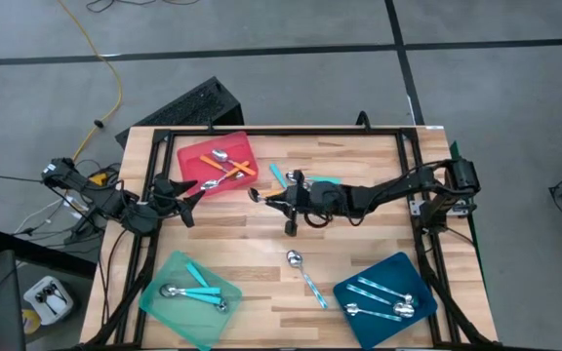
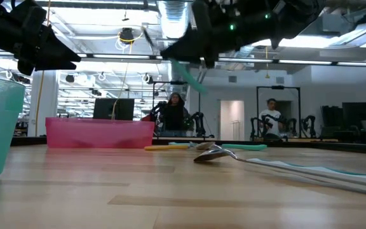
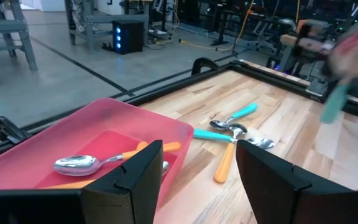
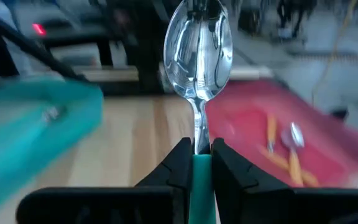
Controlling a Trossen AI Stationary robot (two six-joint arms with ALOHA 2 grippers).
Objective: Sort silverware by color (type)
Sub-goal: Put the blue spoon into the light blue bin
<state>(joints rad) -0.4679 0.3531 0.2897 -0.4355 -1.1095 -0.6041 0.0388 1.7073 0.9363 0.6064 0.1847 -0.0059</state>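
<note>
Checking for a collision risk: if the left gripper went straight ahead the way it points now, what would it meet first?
Probably the right gripper or its spoon: the open left gripper points nearly level toward them, past the red tray with orange spoons inside.

Light wooden butcher-block table [image 1: 261,244], black frame along its edges. Lying directly on it: flat red plastic tray [image 1: 191,156] at far left, mint-green plastic tray [image 1: 169,273] at near left, dark-blue plastic tray [image 1: 359,292] at near right. One pale-blue-handled metal spoon [image 1: 303,273] lies on bare wood between the near trays.

Turquoise spoon's handle [image 4: 201,180] held near its neck between the right arm's fingers [image 4: 180,167] (blurred trays behind)
</note>
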